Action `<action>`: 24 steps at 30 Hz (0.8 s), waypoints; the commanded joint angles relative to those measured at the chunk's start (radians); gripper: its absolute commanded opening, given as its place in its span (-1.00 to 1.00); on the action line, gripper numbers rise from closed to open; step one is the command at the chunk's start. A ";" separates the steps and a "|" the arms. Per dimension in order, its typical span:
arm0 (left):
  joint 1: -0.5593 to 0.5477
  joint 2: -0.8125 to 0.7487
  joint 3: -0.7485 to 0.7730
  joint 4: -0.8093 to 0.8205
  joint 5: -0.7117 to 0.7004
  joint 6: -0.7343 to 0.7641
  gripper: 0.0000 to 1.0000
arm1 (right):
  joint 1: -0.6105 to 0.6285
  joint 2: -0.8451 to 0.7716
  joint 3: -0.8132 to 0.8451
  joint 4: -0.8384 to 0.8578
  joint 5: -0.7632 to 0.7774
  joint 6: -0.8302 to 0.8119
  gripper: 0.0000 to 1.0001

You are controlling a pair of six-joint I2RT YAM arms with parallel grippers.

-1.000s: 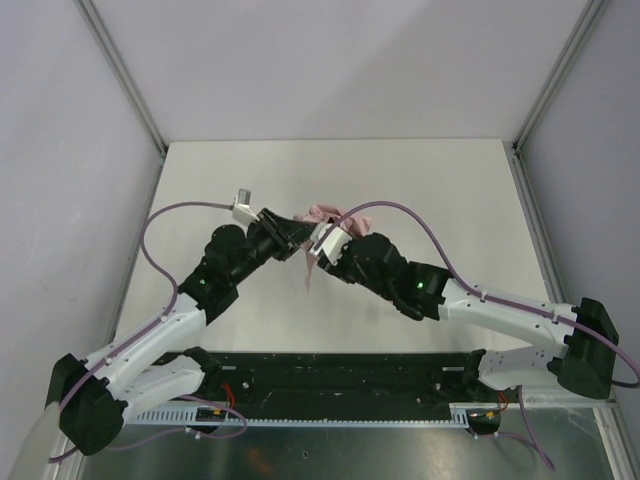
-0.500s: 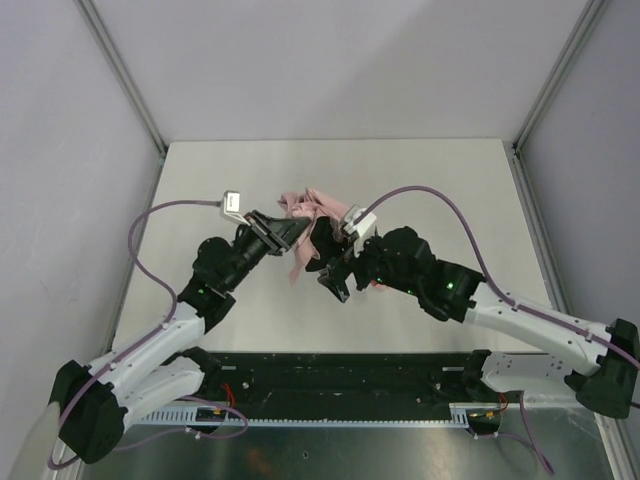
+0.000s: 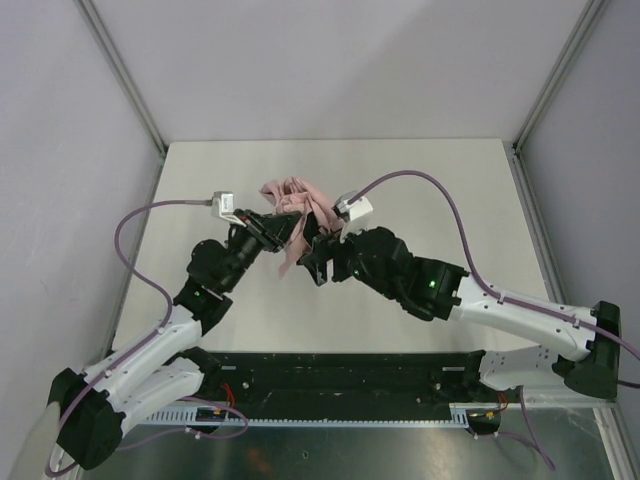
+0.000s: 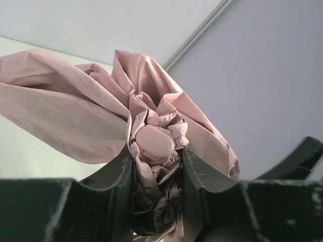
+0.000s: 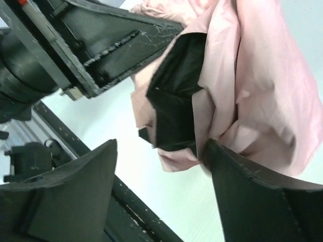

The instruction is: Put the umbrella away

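The umbrella (image 3: 295, 205) is a crumpled bundle of pale pink fabric with dark lining, held above the middle of the white table. My left gripper (image 3: 283, 228) is shut on it; in the left wrist view (image 4: 156, 166) the jaws pinch bunched fabric around a small pink cap (image 4: 154, 142). My right gripper (image 3: 315, 262) is open beside the hanging fabric. In the right wrist view (image 5: 161, 156) the jaws stand wide apart, with pink cloth and black lining (image 5: 176, 101) between them and one finger (image 5: 252, 191) touching the cloth. The shaft and handle are hidden.
The white table (image 3: 440, 200) is bounded by grey walls with metal posts (image 3: 125, 75) at the back corners. A black rail (image 3: 340, 375) with the arm bases runs along the near edge. Purple cables (image 3: 440, 200) loop above both arms.
Both arms have shifted left and slightly back with the umbrella. The right gripper has risen, with the hanging fabric between its open jaws. The left gripper stays shut on the bundle.
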 commanded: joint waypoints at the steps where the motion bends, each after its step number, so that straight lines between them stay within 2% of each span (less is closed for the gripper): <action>1: 0.008 -0.029 0.080 0.015 -0.102 0.136 -1.00 | 0.054 0.008 0.093 -0.044 0.253 0.079 0.61; 4: 0.005 -0.029 0.099 -0.016 -0.155 0.204 -1.00 | 0.060 0.035 0.137 -0.083 0.343 0.135 0.82; 6: 0.003 -0.028 0.108 -0.030 -0.180 0.237 -1.00 | 0.052 0.057 0.166 -0.089 0.370 0.173 0.83; 10: 0.001 -0.031 0.121 -0.038 -0.193 0.273 -1.00 | -0.032 0.102 0.190 -0.046 0.241 0.294 0.43; 13: -0.010 -0.037 0.122 -0.041 -0.209 0.294 -1.00 | -0.077 0.139 0.221 -0.019 0.172 0.351 0.02; 14: -0.013 -0.037 0.123 -0.041 -0.215 0.303 -1.00 | -0.081 0.148 0.231 -0.005 0.162 0.355 -0.04; 19: -0.023 -0.036 0.129 -0.044 -0.229 0.343 -1.00 | -0.094 0.208 0.305 0.009 0.131 0.348 0.13; 24: -0.036 -0.048 0.134 -0.050 -0.252 0.378 -1.00 | -0.098 0.268 0.350 0.011 0.126 0.366 0.04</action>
